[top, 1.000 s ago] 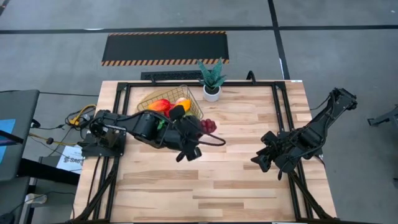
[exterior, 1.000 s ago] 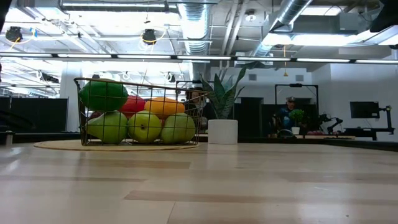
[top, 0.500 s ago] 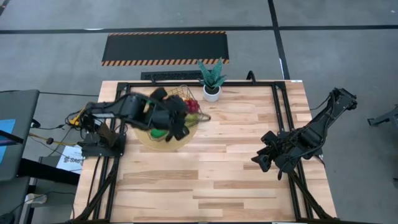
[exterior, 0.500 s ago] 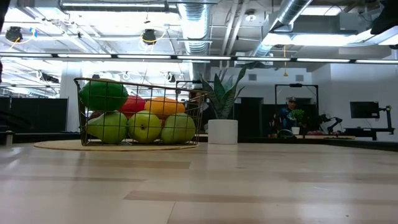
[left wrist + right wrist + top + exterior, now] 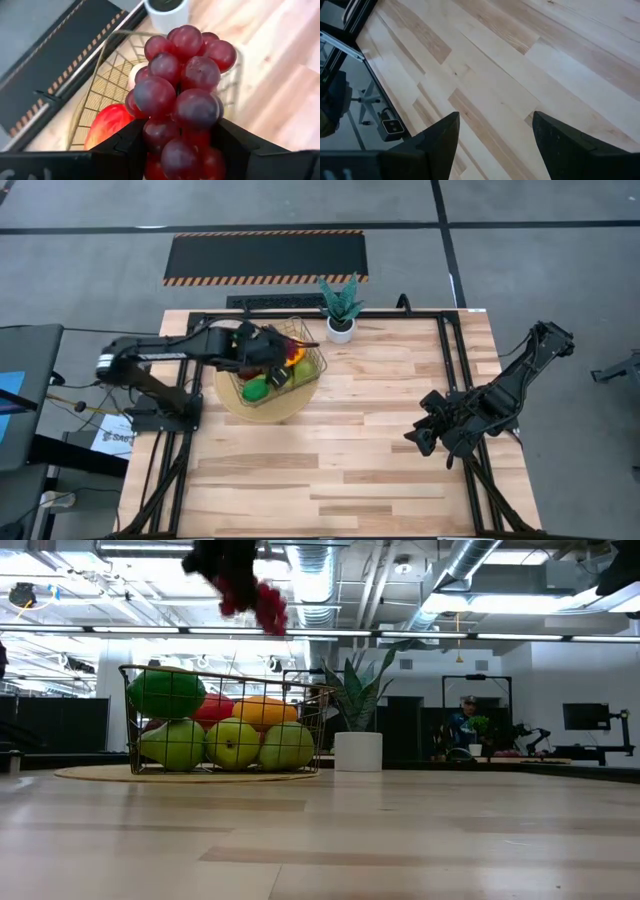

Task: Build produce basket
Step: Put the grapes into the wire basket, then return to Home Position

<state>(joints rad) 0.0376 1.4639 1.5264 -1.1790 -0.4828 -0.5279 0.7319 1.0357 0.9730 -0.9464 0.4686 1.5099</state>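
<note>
Left pincer [image 5: 177,145] is gripping the grapes [image 5: 182,85] above the basket [image 5: 270,365] near the counter's far-left corner; the lumpy cluster, probably light, is pinched mid-bunch. Right pincer [image 5: 492,135] is idling, parted, near the right edge.

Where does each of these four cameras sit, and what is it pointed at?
High: overhead, looking down on the table and both arms.
Low: at tabletop height, facing the basket; grapes hang above.
Left wrist: on the left arm, its left gripper clamping the grapes over the basket.
Right wrist: right gripper, open over bare wood.
High, low and left wrist share the basket.
</note>
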